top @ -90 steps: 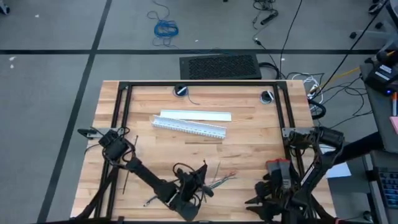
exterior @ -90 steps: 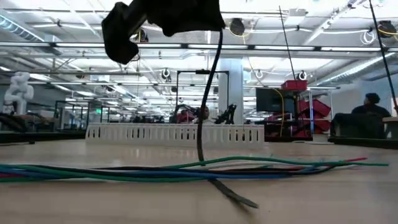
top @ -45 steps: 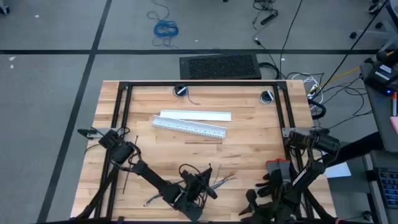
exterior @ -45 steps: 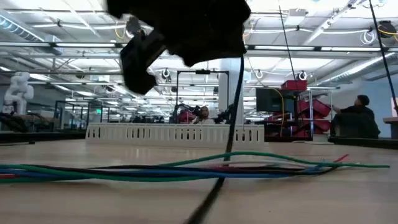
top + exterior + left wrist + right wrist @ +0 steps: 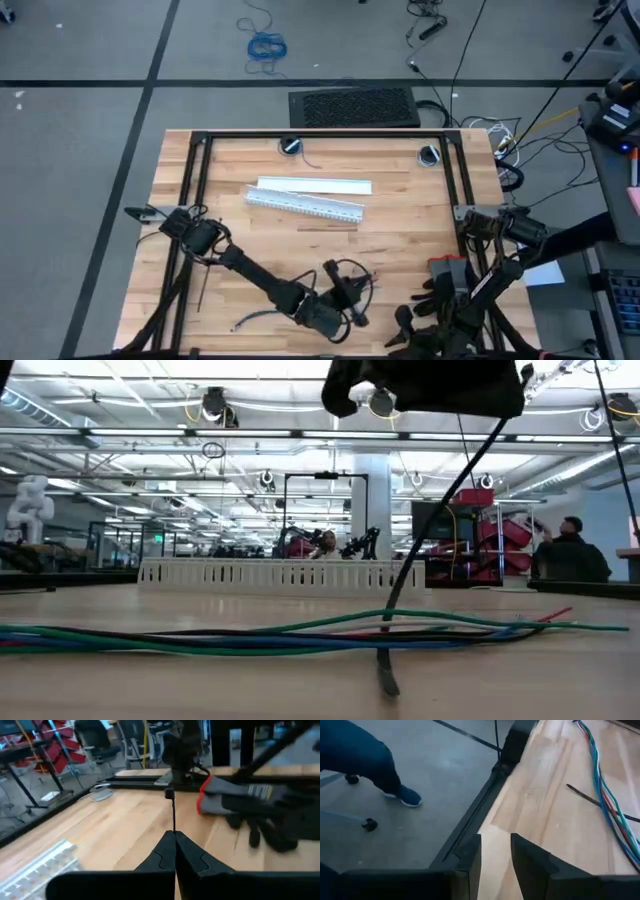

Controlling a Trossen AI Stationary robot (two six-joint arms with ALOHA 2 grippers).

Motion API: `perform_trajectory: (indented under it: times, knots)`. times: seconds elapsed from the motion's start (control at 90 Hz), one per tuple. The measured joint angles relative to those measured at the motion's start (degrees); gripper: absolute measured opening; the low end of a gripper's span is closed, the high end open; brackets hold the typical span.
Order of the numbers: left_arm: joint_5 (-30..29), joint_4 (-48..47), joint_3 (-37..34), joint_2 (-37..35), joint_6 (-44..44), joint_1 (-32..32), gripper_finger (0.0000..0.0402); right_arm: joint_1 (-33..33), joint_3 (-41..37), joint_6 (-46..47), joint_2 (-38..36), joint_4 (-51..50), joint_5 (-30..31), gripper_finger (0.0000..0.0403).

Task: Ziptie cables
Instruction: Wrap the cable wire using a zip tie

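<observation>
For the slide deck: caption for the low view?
Left gripper dangles a ziptie over the cables on the table.

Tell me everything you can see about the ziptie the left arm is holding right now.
The ziptie is a very thin black plastic strip, pinched between the shut jaws of the left gripper. In the low view it hangs slanting down from the gripper above, crosses the cables lying on the wooden table, and its lower end rests on the tabletop just in front of them. In the left wrist view it juts straight out past the fingertips.
</observation>
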Motion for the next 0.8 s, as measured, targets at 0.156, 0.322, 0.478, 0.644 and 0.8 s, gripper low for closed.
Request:
perform_trajectory:
  times: [0.156, 0.322, 0.478, 0.644, 0.8]
  knots:
    - [-14.02, -11.78, 0.00, -1.70, 0.84, -3.05, 0.0000, 0.00, 0.00, 0.42, -0.04, 0.04, 0.04, 0.0098]
    - [-16.37, -17.55, 0.00, -2.75, -8.78, -4.63, 0.0000, -0.48, 0.00, 0.16, -0.07, 0.04, 0.06, 0.0098]
    - [-13.99, -26.29, 0.00, -2.75, -27.51, -6.36, 0.0000, -1.46, 0.00, -0.03, -0.09, 0.08, 0.02, 0.0098]
    - [-15.17, -26.49, -0.02, -2.73, -36.68, -7.73, 0.0000, -3.21, 0.00, -0.26, -0.09, 2.09, -1.06, 0.0098]
    - [-15.20, -21.01, -0.02, -2.73, -36.78, -8.50, 0.0000, -5.33, 0.00, -1.66, -0.09, 5.33, -1.02, 0.0098]
